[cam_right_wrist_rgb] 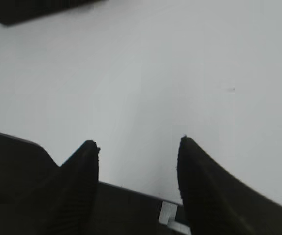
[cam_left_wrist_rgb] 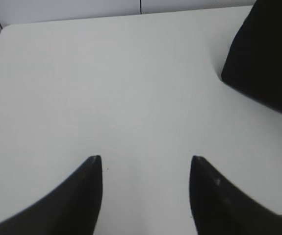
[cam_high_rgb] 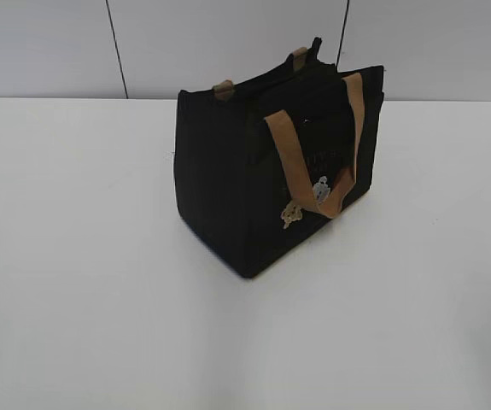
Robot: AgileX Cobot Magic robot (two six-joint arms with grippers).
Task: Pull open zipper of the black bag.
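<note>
**Bag Waits, Zipper Not Touched Yet**

While no arm shows in the outside view, only the bag (cam_high_rgb: 266,184) on the white table (cam_high_rgb: 83,290), near the middle and a bit to the right. Black and boxy, standing up straight. One tan strap (cam_high_rgb: 313,158) flopped down the front, with little patches (cam_high_rgb: 305,203) by it. The zipper along the top edge too dark and thin to pick out here, and no pull tab to be made out. Top looks shut, though hard to be sure.

From the left wrist: left claw (cam_left_wrist_rgb: 145,164) well above bare table, fingers apart, nothing between them. Just a corner of the bag (cam_left_wrist_rgb: 266,58) at the top right, well apart from the claw.

From the right wrist: right claw (cam_right_wrist_rgb: 138,144) also spread apart and empty, over bare table. A dark edge of the bag (cam_right_wrist_rgb: 33,10) far off at the top left.

Step in hand, most likely: the very start, still reaching. Next up, probably: lift both claws to the top of the bag, find the tiny pull tab, pinch it with one claw, steady the bag with the other so no tipping or sliding, then pull along the zipper line.
</note>
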